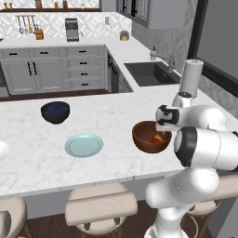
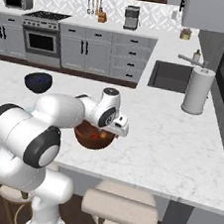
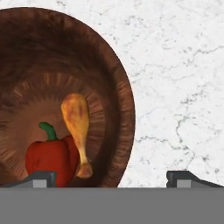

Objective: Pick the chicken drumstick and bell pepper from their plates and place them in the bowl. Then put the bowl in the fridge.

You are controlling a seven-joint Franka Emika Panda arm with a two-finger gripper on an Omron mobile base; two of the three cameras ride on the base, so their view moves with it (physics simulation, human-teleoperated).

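The reddish-brown wooden bowl (image 1: pixel 149 139) (image 2: pixel 93 138) (image 3: pixel 65 52) stands on the marble counter near its front edge. Inside it lie the chicken drumstick (image 3: pixel 77 120), bone end down in the hand view, and the red bell pepper (image 3: pixel 49 159) with its green stem, touching each other. My gripper (image 3: pixel 113 179) hangs open and empty just above the bowl's rim, one fingertip (image 3: pixel 41 178) over the pepper and the other over bare counter. The pale teal plate (image 1: pixel 83 145) sits empty to the left of the bowl. A white plate (image 1: pixel 2 150) peeks in at the far left edge. The fridge is out of view.
A dark blue-black bowl (image 1: pixel 55 112) (image 2: pixel 38 82) sits farther back on the left. A paper towel roll (image 1: pixel 191 78) (image 2: pixel 197 91) stands at the back right beside the sink (image 1: pixel 148 73) (image 2: pixel 171 76). Stools (image 1: pixel 100 207) line the counter's front edge.
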